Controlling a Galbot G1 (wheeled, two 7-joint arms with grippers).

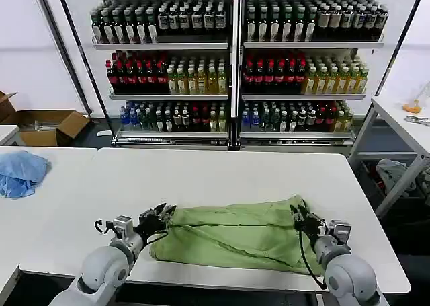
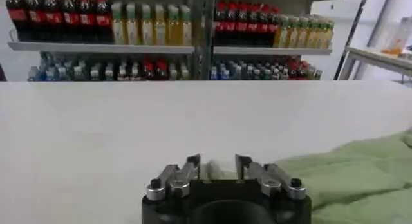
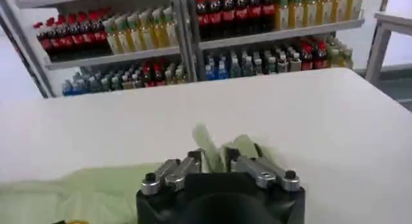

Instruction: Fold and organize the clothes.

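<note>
The white table [image 1: 222, 178] spans the head view, and the green T-shirt [image 1: 232, 232] lies crumpled along its near edge at about 6 o'clock, spread sideways between the 2 grippers. Behind it, at 12 o'clock, stand the shelves of bottles [image 1: 235, 57], and a blue cloth [image 1: 20, 173] sits on a side table at 9 o'clock.

The step in hand looks like an early fold: both arms have gone to opposite ends of the shirt to take hold. The right gripper [image 1: 297, 216] is at the shirt's far right corner, at roughly 4 o'clock, and in its wrist view a bunch of green fabric stands up between its fingers [image 3: 193, 161], so it appears to be pinching the cloth. The left gripper [image 1: 161, 215] sits at the shirt's left edge, near 7 o'clock; its fingers [image 2: 192, 162] are spread with bare table between them, and the shirt lies just beside it.

The next move probably calls for the left gripper to close on that edge, so both ends can lift together. Both forearms reach in low from the near edge, wrists almost level with the table.
</note>
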